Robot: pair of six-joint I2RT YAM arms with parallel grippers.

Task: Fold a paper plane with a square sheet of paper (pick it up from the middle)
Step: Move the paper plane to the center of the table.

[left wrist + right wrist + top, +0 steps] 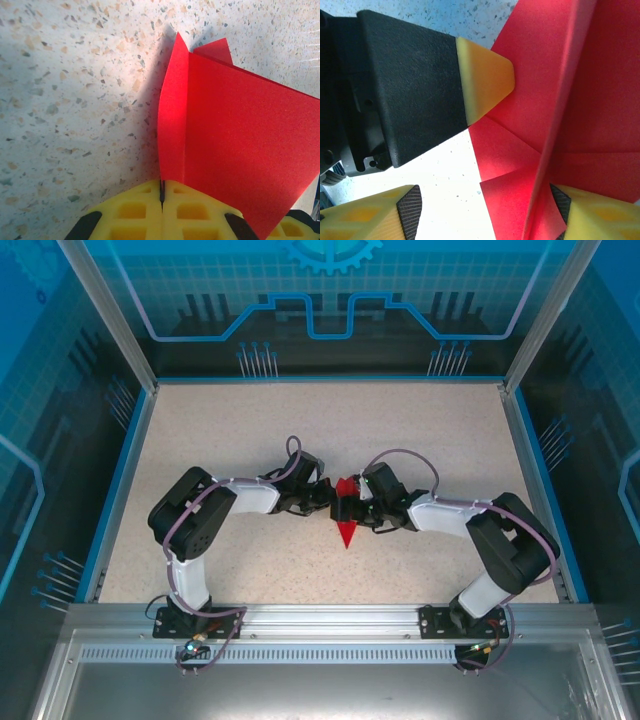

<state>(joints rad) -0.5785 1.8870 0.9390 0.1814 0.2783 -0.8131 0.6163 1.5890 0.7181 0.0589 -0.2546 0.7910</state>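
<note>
The red paper plane [346,530], a folded sheet with creased flaps, hangs at the table's middle with its sharp tip pointing toward the arm bases. My left gripper [328,502] comes in from the left. Its yellow pads [135,210] are pressed together on the edge of an upright fold of the paper [240,150]. My right gripper [364,508] faces it from the right and stands open. The paper [530,110] rises beside its right pad [592,217], and bare table lies between the paper and the left pad [402,210]. The left gripper's black finger with its yellow tip [480,80] touches the paper's upper flap.
The speckled beige table [250,430] is ringed by a low blue rim [118,480] and dark walls with blue patterns. An aluminium rail [320,618] carrying both arm bases runs along the near edge. Both arms bend inward, elbows out toward the sides.
</note>
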